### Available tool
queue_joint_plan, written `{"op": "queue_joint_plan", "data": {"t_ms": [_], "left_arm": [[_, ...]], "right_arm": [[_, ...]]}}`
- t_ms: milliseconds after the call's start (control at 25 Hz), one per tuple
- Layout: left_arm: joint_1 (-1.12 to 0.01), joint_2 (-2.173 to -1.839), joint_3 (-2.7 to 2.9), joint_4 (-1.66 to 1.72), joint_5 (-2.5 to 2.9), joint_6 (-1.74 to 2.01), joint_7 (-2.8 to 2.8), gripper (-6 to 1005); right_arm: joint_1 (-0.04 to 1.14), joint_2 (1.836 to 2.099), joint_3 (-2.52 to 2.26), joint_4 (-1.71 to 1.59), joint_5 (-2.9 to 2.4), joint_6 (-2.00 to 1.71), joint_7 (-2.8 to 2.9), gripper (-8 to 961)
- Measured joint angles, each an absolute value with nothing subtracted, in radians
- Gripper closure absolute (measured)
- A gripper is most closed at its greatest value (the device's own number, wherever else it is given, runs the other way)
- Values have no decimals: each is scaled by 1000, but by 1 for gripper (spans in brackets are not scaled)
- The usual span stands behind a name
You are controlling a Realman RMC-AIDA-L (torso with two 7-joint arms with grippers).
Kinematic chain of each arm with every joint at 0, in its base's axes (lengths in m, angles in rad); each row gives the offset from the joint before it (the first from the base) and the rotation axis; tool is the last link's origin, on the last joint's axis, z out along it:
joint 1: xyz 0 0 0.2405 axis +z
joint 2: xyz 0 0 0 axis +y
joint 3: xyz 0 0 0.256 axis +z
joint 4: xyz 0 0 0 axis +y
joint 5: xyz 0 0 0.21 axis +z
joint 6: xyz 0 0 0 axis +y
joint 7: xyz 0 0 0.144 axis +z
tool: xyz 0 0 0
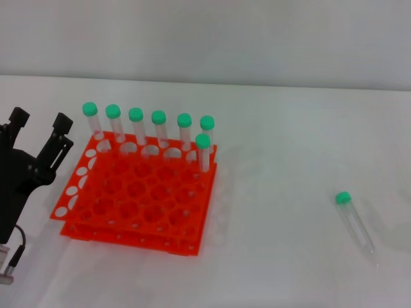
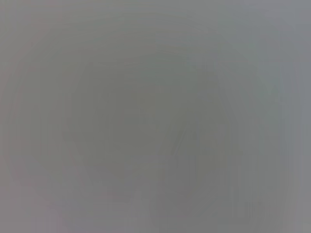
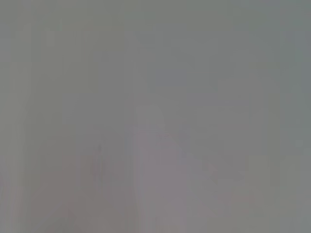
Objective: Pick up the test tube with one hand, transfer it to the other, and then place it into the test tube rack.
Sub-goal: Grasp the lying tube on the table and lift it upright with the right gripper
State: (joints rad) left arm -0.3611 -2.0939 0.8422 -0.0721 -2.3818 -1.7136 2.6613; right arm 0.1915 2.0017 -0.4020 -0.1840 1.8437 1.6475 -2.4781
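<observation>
Nearest in the head view, the left hand (image 1: 40, 125) stands at the left edge of the white surface (image 1: 276, 269), its black body rising from below with a cable and small plug hanging beside it. Its two fingers are spread apart with nothing between them, just beside the left end of the test tube rack (image 1: 138, 196). Over on the right, well apart from the rack, the test tube (image 1: 354, 220) lies flat on the surface, green cap toward the far side, tapered tip toward the near side. The orange rack sits left of centre. Seven other tubes (image 1: 158, 131) with green caps stand upright in its far rows. Both wrist views show only flat grey. The right hand is nowhere visible.
</observation>
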Motion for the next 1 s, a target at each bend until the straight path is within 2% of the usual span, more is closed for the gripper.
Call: {"op": "queue_joint_plan", "data": {"t_ms": [280, 600, 1000], "left_arm": [[-360, -2094, 842, -69, -2385, -1711, 2662, 135], [-371, -2093, 842, -67, -2385, -1707, 2662, 135], [-360, -2092, 842, -77, -2387, -1693, 2647, 136]], "right_arm": [[173, 2002, -414, -300, 1794, 1657, -2349, 230], [176, 2001, -415, -620, 1654, 1650, -1998, 229], [200, 2002, -569, -1306, 1374, 1643, -1351, 228]]}}
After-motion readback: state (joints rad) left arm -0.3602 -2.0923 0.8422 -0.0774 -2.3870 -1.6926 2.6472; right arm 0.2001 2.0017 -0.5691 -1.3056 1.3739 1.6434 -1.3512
